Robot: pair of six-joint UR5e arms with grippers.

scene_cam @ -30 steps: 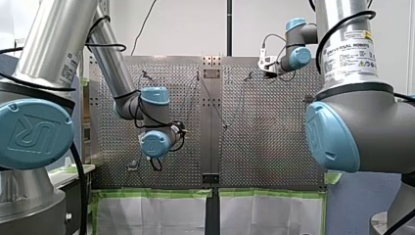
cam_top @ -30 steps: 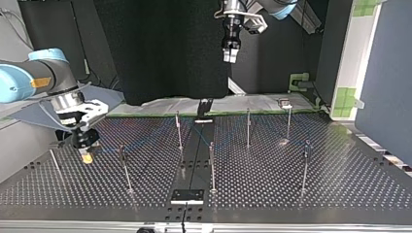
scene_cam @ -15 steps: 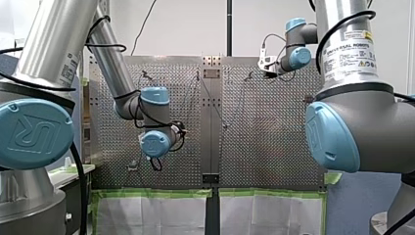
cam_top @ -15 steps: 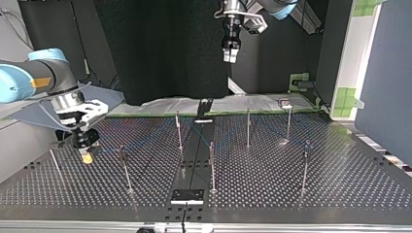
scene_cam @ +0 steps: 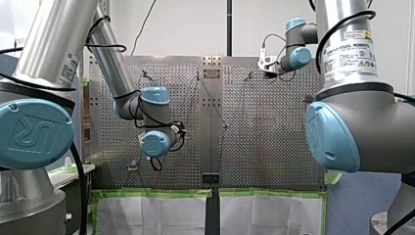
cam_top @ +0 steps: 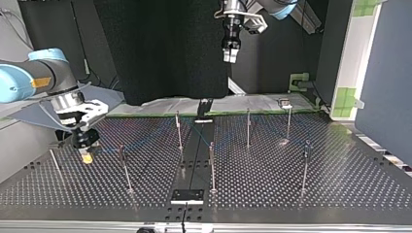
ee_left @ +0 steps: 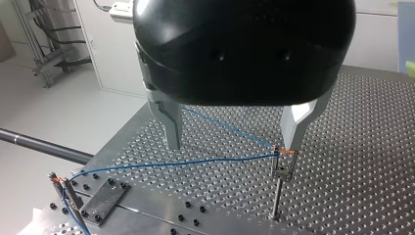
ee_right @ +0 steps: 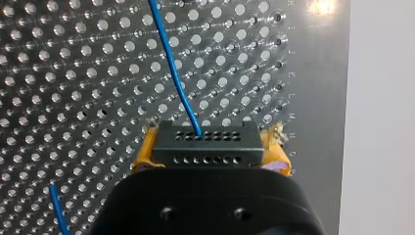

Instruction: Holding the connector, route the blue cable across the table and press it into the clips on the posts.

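Mid-routing, the right arm's fingers (ee_right: 145,153) gripped the connector (ee_right: 205,144) near the bench's (cam_top: 340,194) side edge, the left arm's fingers (ee_left: 169,122) hung wide above a post (ee_left: 278,196), and the cable (ee_right: 178,83) probably needed pressing into a nearby clip (cam_top: 121,149).

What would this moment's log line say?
right gripper: shut on connector | left gripper: open above post | blue cable: through post's clip

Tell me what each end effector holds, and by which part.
The right end effector clamps the black connector by its two ends between yellow pads; the blue cable leaves its face. The left end effector is open, empty.
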